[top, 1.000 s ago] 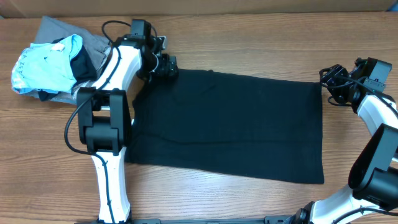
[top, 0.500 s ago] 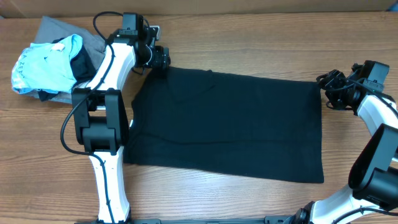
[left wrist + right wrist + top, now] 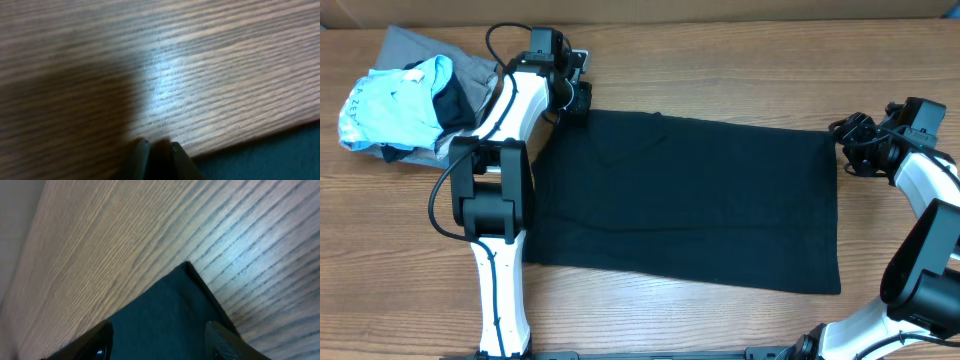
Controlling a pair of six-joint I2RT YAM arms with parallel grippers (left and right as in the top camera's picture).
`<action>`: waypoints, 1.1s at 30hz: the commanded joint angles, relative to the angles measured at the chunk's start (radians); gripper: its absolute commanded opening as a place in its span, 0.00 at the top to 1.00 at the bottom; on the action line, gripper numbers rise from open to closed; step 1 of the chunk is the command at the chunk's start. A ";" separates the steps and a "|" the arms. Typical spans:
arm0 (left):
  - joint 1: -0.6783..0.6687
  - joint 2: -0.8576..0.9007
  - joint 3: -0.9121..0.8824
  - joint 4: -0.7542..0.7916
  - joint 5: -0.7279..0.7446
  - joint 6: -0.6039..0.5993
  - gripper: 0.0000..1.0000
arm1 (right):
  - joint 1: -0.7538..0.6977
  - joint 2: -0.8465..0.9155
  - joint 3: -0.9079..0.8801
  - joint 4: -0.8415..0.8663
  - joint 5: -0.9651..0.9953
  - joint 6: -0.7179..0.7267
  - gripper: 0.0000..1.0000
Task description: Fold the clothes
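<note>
Your black shirt (image 3: 690, 195) lay flat in the middle of the table (image 3: 720, 60), its long axis running from 9 to 3 o'clock in the overhead view. Your left gripper (image 3: 576, 100) sat at the shirt's 10 o'clock corner. In its wrist view the cloth edge lay toward 4 o'clock from the tips, and the fingers were closing on it, though that view was blurred. Your right gripper (image 3: 850, 133) hung spread wide at the 2 o'clock corner, with the corner pointing between its fingers. Each arm was nearest its own corner. Against half a second before, the left gripper had slid slightly toward 4 o'clock. The right had also moved slightly.
</note>
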 commanded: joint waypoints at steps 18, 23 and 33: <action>0.004 -0.060 0.119 -0.201 0.025 -0.010 0.96 | 0.061 0.156 0.169 0.091 0.090 -0.034 0.41; -0.006 -0.060 0.119 -0.228 0.026 -0.010 0.96 | 0.062 0.249 0.220 0.084 0.139 -0.057 0.36; -0.006 -0.060 0.119 -0.233 0.031 -0.018 0.96 | 0.064 0.269 0.220 -0.010 0.134 -0.079 0.60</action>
